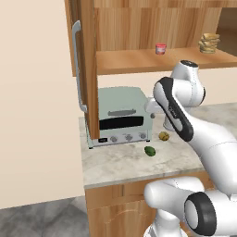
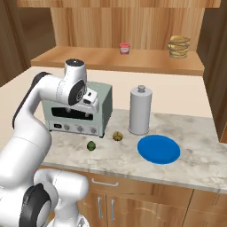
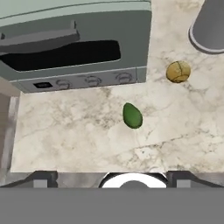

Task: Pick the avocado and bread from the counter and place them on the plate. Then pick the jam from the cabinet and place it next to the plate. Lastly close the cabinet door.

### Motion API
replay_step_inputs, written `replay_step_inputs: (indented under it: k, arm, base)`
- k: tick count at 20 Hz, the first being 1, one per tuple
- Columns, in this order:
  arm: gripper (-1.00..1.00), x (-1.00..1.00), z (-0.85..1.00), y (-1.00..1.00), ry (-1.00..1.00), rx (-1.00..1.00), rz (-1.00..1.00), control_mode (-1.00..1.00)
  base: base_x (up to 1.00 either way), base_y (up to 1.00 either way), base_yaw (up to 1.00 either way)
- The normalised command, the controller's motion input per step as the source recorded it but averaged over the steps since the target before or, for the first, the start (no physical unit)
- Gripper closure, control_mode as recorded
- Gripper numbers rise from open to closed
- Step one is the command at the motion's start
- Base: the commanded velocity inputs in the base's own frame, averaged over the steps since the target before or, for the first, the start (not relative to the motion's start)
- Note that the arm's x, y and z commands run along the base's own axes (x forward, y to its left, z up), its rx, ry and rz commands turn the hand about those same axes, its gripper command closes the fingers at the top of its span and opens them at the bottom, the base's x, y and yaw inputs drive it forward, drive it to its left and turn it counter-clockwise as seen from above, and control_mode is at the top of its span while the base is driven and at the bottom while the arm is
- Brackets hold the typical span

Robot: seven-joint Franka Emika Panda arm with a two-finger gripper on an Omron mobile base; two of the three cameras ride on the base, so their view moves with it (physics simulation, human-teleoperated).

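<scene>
I see the small dark green avocado (image 3: 132,116) lying on the marbled grey-beige worktop (image 3: 78,135). My fingers (image 3: 112,178) hang spread wide above it, gripping nothing. The round tan bread (image 3: 178,71) sits nearby.

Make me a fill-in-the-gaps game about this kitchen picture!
1. The plate on the counter is coloured ____.
2. The avocado lies on the counter in front of the toaster ____.
3. The jam sits on the shelf inside the ____.
4. The bread lies between the avocado and the tall steel ____.

Missing words: blue; oven; cabinet; canister
</scene>
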Motion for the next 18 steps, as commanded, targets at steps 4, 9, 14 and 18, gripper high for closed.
replay_step_inputs:
  k: [4,9,14,18]
  arm:
    - [-1.0,0.01,-0.3,0.01,0.16,0.1,-0.05,-1.0]
    - [-1.0,0.06,-0.28,0.01,0.15,0.01,0.0,-1.0]
    - [-1.0,0.04,-0.33,0.0,0.0,0.0,0.0,-1.0]
    - [-1.0,0.0,-0.38,0.0,-0.02,0.0,0.0,-1.0]
  base:
    - [0.0,0.0,0.0]
    - [0.0,0.0,0.0]
    - [0.0,0.0,0.0]
    - [0.0,0.0,0.0]
